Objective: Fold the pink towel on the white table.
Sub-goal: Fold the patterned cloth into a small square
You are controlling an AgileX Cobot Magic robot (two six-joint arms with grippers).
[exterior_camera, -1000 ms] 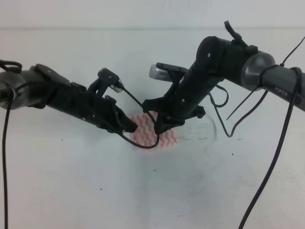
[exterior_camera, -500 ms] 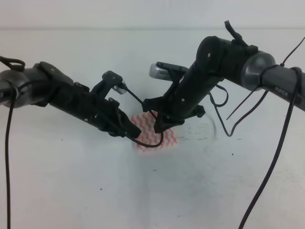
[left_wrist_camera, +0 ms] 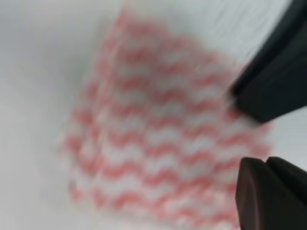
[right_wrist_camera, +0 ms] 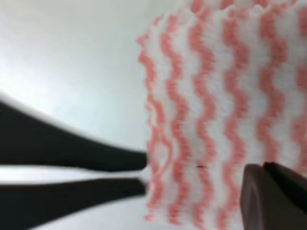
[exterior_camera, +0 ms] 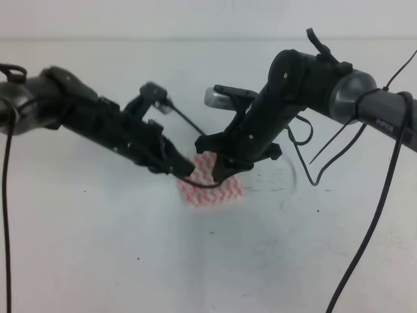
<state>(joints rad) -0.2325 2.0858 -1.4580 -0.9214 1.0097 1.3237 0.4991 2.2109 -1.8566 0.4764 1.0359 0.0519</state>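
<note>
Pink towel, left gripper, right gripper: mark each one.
pink towel [exterior_camera: 215, 189], exterior high view, striped middle.
left gripper [exterior_camera: 184, 169], exterior high view, fingertips at towel's left edge.
right gripper [exterior_camera: 221, 171], exterior high view, fingertips over the towel.

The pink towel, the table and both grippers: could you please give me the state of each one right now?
pink towel: lying on the table, edge pinched by the right gripper.
white table: bare around the towel.
left gripper: over the towel, open or shut unclear.
right gripper: shut on the towel's edge.

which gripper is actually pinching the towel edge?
The right gripper: its fingertips close on the pink towel edge. The left gripper only hovers over it, grip unclear.
</note>
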